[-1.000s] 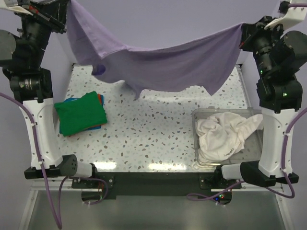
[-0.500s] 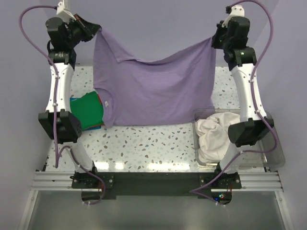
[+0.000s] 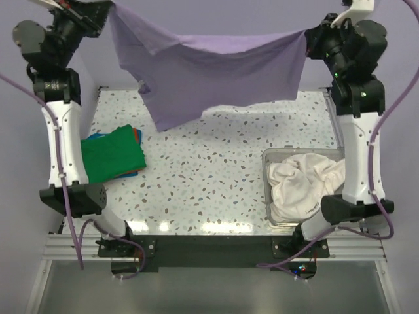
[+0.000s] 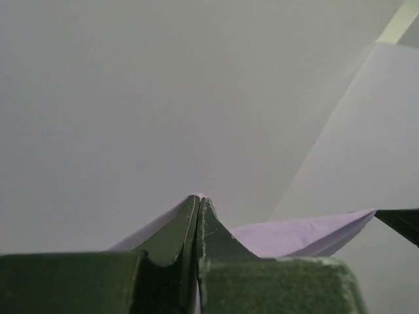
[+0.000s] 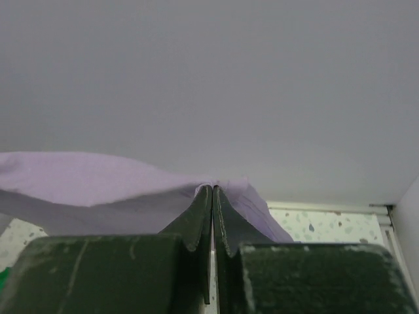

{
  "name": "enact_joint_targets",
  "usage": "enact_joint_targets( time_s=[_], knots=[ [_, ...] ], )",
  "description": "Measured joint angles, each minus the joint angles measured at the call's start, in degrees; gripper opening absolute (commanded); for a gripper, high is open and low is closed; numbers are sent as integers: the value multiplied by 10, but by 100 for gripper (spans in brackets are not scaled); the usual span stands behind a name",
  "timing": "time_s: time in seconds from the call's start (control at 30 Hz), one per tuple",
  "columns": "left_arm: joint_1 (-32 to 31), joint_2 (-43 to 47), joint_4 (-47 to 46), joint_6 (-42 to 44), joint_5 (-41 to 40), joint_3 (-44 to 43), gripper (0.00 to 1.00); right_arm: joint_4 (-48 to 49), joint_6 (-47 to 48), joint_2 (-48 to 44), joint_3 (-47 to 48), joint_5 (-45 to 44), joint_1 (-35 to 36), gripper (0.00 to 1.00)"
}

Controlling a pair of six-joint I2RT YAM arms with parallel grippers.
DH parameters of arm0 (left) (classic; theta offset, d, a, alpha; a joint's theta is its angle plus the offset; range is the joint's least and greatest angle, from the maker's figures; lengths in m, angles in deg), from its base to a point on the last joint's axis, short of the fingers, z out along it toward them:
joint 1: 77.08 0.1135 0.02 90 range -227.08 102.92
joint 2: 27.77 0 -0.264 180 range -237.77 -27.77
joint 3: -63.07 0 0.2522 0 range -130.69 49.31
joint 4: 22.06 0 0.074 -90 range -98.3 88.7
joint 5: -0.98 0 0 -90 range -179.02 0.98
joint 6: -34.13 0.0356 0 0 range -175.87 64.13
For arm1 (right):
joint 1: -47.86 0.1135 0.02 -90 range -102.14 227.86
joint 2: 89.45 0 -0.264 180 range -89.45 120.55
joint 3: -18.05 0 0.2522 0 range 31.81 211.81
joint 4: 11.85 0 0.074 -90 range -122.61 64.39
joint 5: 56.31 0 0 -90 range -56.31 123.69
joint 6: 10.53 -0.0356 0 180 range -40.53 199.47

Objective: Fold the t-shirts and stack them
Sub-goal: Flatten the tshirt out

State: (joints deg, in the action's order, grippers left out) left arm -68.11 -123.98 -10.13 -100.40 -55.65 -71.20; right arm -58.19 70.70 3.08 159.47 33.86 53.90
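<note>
The lavender t-shirt (image 3: pixel 209 72) hangs stretched in the air over the back of the table, held by both grippers. My left gripper (image 3: pixel 110 12) is shut on its upper left corner; in the left wrist view the gripper (image 4: pixel 198 199) pinches lavender cloth (image 4: pixel 294 237). My right gripper (image 3: pixel 308 40) is shut on its upper right corner; in the right wrist view the gripper (image 5: pixel 212 190) pinches the cloth (image 5: pixel 85 190). The green t-shirt (image 3: pixel 111 156) lies folded at the left, on blue and orange edges. The cream white t-shirt (image 3: pixel 304 183) lies crumpled in the clear bin (image 3: pixel 267 196).
The speckled table (image 3: pixel 209 176) runs under the hanging shirt. The clear bin sits at the front right next to the right arm's base. A plain wall stands behind the table.
Both arms have swung the lavender shirt up and back: half a second ago it hung low in front of the green shirt, now its hem is higher and further back.
</note>
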Motion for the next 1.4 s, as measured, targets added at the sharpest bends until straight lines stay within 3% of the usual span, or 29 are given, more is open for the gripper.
enact_joint_targets(
  time_s=[0.23,0.47,0.67,0.87,0.9,0.93,1.0,1.03,1.13,1.17,1.2,1.3,1.4],
  knots=[
    [53,118,-48,-14,7,-8,0,44,16,-129,-16,24,0,0],
    [79,133,-67,-19,14,-112,0,62,40,-177,8,23,0,0],
    [82,121,-110,-30,18,-132,0,94,42,-174,-4,21,0,0],
    [72,55,-181,-64,57,-22,1,119,35,-83,-19,21,0,0],
    [68,26,-182,-65,64,-7,5,123,34,-53,-20,21,0,0],
    [63,-5,-180,-63,70,3,21,124,34,-18,-20,19,0,0],
    [52,-88,-167,-57,73,25,39,125,31,66,-10,9,-2,0],
    [49,-122,-159,-55,74,37,54,125,30,103,-7,6,-3,0],
    [39,-228,-118,-40,75,97,73,98,13,261,19,-10,-13,56],
    [37,-256,-98,-32,73,123,75,79,9,314,25,-13,-18,88],
    [35,-271,-83,-28,72,142,76,66,6,346,26,-17,-22,99],
    [28,-289,-41,-9,71,197,77,7,9,421,19,-23,-31,99],
    [17,-266,-33,16,70,217,78,-9,9,413,-19,-22,-35,99]
  ],
)
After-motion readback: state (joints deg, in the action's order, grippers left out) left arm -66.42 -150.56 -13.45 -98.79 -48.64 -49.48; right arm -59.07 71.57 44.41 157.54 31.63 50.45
